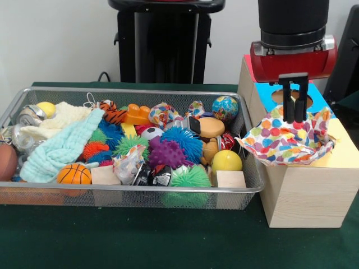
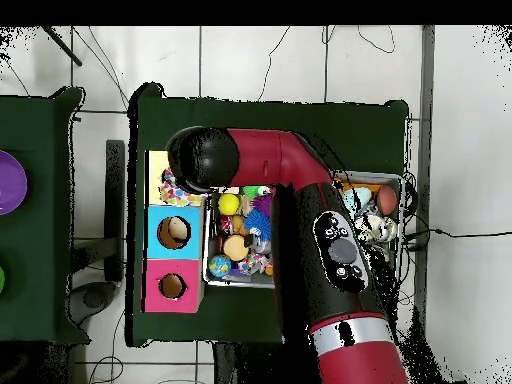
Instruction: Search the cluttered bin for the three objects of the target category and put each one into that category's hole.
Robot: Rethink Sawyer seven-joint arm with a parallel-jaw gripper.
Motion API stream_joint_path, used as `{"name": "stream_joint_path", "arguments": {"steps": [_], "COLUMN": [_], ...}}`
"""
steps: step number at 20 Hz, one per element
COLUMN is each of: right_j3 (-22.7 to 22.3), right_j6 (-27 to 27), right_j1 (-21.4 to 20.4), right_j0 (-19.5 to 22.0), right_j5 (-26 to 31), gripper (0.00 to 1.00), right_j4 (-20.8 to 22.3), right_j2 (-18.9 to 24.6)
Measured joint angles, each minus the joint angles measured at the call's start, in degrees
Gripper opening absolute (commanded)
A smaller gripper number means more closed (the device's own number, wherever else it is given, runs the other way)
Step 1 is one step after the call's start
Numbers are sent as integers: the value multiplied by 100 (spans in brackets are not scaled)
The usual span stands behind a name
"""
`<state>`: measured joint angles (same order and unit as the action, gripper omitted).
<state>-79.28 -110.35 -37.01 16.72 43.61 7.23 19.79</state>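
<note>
My gripper (image 1: 295,119) hangs over the yellow-topped wooden box (image 1: 305,190). Its two black fingers stand close together, just above the back part of a white dotted cloth (image 1: 275,140). The cloth is spread over the box's top like a bowl with raised edges, and it hides the hole. The cloth shows beside the arm's head in the overhead view (image 2: 178,187). Two more bunched dotted cloths (image 1: 162,114) (image 1: 196,107) lie at the back of the wire mesh bin (image 1: 129,189). The arm (image 2: 300,200) covers most of the bin in the overhead view.
The blue-topped box (image 1: 265,91) and the red-topped box (image 1: 247,63) stand behind the yellow one. The bin holds a mint-green towel (image 1: 61,148), a cream knitted cloth (image 1: 64,115), spiky balls, a small basketball (image 1: 74,174), a yellow ball (image 1: 226,161), wooden blocks and cans.
</note>
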Motion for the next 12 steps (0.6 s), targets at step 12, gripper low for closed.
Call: {"name": "stream_joint_path", "arguments": {"steps": [12], "right_j3": [2], "right_j6": [1], "right_j1": [292], "right_j0": [412], "right_j5": [-1], "gripper": [0], "right_j4": [367], "right_j2": [270]}}
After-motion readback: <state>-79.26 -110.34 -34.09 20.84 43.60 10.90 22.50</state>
